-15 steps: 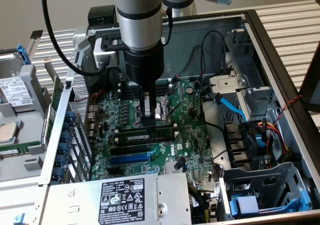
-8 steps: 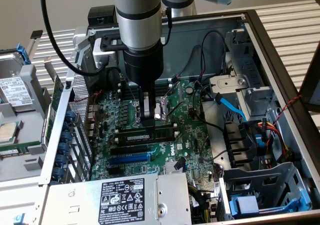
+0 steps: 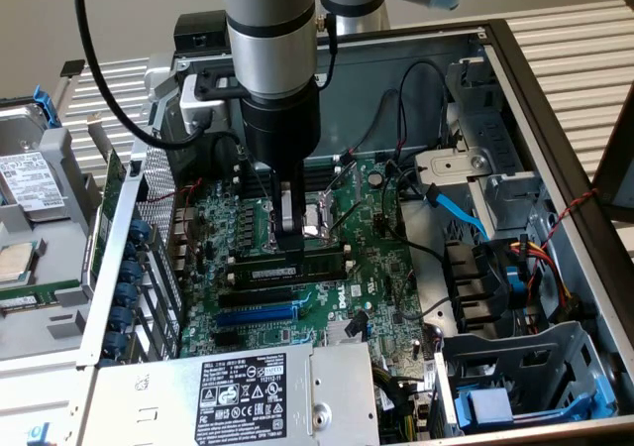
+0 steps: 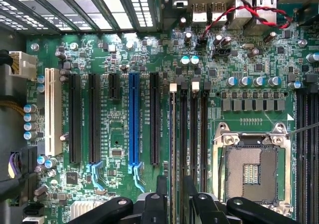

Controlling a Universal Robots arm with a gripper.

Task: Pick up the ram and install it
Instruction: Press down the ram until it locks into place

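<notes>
so going across the exterior view from its left: there's a pulled-out drive cage (image 3: 35, 183) sitting outside the open PC case (image 3: 555, 119), then the power supply (image 3: 238, 391) with its white-on-black label along the near edge. Middle of the shot is the green motherboard (image 3: 367, 287) with the arm coming straight down on it, gripper (image 3: 289, 238) low over the memory slots just beside the CPU socket (image 3: 322, 218). The ram (image 3: 297, 265) lies long-ways in the slot area right under the jaws, and they look open over its top edge, fingers either side of it. In the wrist view the blue expansion slot (image 4: 133, 119) comes first, then the ram (image 4: 173, 149) standing edge-on between the black slots, running down into the jaws, with the empty socket (image 4: 250, 171) beyond it
</notes>
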